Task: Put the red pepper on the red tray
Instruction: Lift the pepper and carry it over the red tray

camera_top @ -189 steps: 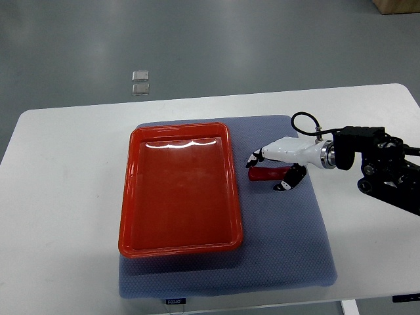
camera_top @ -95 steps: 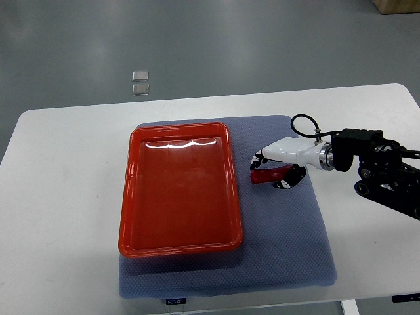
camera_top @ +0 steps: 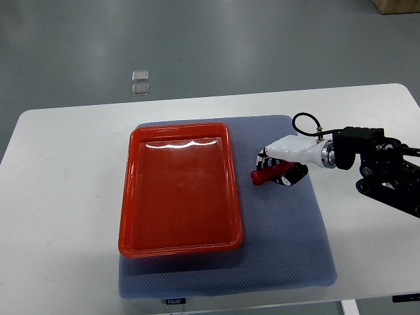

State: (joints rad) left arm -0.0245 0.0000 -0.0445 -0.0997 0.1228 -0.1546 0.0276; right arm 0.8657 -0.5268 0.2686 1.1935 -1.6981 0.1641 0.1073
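while the red tray (camera_top: 178, 190) is sitting empty beside it, i'm seeing my right hand (camera_top: 281, 164) clasping the red pepper (camera_top: 265, 175) over the blue mat (camera_top: 289, 230).

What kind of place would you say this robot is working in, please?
Probably a robotics lab or test room: a plain white table on a bare grey floor, with just a blue mat, a red tray and a red pepper staged.

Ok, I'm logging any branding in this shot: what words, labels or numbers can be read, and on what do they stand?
One small dark label on the front edge of the blue mat: too small and blurred to read for certain.
Red tray, red pepper, right hand, white table: no print visible.
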